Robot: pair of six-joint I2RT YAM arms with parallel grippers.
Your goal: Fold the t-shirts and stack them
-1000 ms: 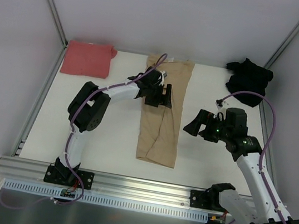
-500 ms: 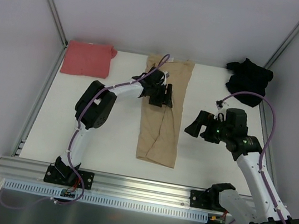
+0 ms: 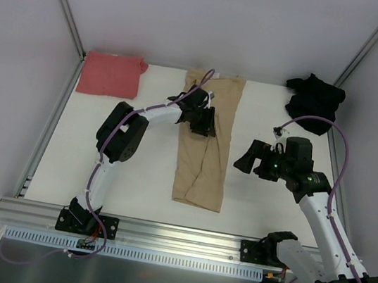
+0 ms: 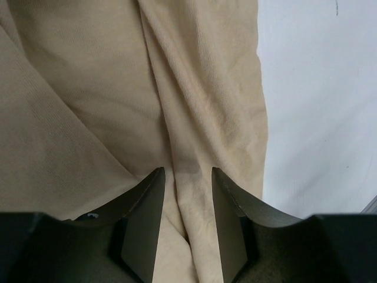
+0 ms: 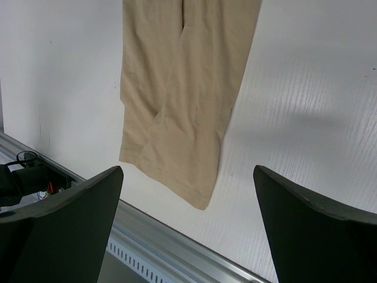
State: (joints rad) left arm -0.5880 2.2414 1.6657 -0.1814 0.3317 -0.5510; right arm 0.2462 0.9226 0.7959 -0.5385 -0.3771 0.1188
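Observation:
A tan-beige t-shirt (image 3: 204,158) lies folded into a long strip down the middle of the white table (image 3: 143,163). My left gripper (image 3: 203,122) is down on its upper part. In the left wrist view its jaws (image 4: 188,171) stand narrow, still open, on either side of a raised ridge of the tan cloth (image 4: 194,135). A salmon-red t-shirt (image 3: 110,74) lies folded at the back left. At the back right a black t-shirt (image 3: 314,96) sits crumpled. My right gripper (image 3: 247,157) hovers wide open to the right of the tan strip, whose lower end (image 5: 182,88) shows beneath it, with nothing between the fingers.
An aluminium rail (image 3: 161,233) runs along the table's near edge and also shows in the right wrist view (image 5: 165,236). Slanted frame posts (image 3: 64,2) and white walls close in the left, right and back sides.
My left gripper has lowered slightly onto the tan shirt, and its jaws have narrowed around a cloth ridge. The right arm has barely moved.

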